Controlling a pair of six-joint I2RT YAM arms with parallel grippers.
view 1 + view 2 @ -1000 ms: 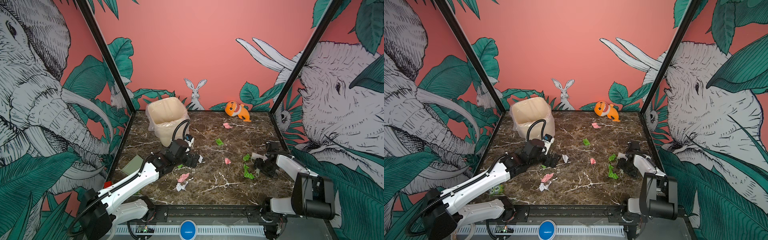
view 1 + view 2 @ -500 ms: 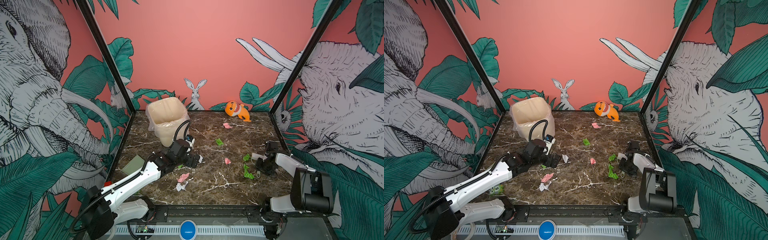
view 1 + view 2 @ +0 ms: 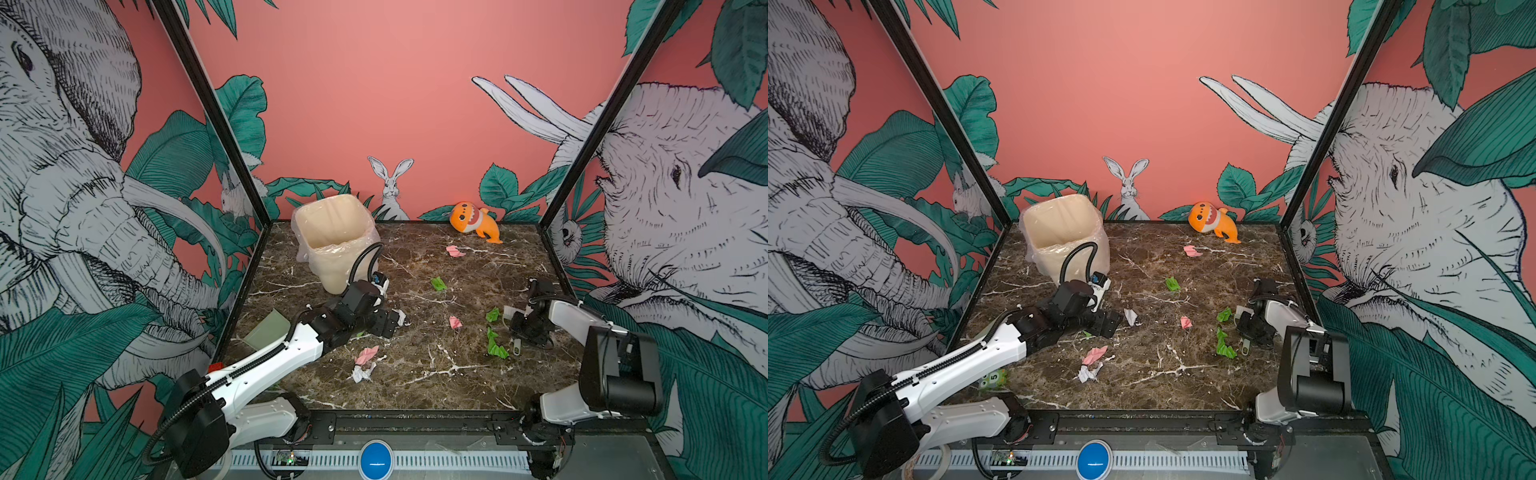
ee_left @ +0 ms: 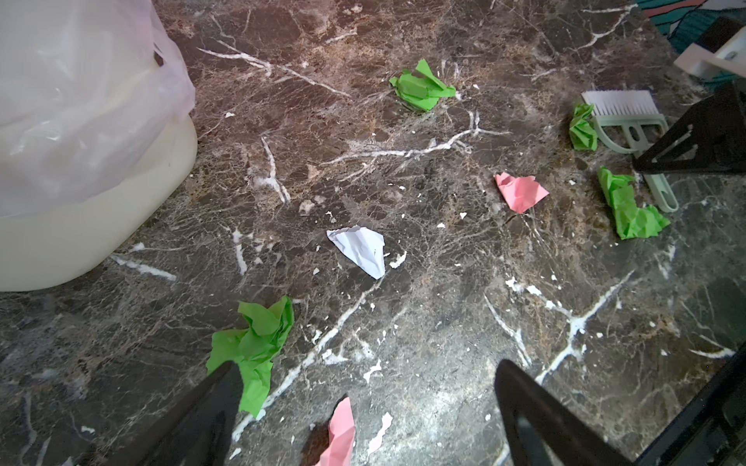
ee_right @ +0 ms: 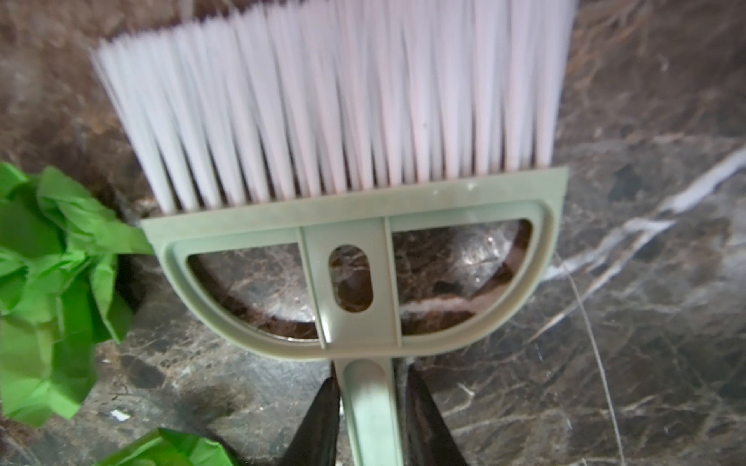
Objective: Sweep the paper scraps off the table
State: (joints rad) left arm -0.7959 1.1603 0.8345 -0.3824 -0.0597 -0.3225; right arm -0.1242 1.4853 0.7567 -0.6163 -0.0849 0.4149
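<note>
On your left, the left claw (image 3: pixel 388 323) hangs wide open and empty beside the bin (image 3: pixel 332 245), arm stretched forward. Paper scraps (image 3: pixel 366 355) dot the table (image 3: pixel 436 386) from middle to right. The nearest green one touches the brush (image 5: pixel 351 210) on its left side. The right claw (image 5: pixel 369 419), arm folded low, is closing around the handle, with the bristles pointing toward the back wall.

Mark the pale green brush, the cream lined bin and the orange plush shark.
pale green brush (image 5: pixel 350 232): right wrist view, head bar.
cream lined bin (image 3: pixel 328 275): a top view, front wall.
orange plush shark (image 3: pixel 478 224): a top view, body.
</note>
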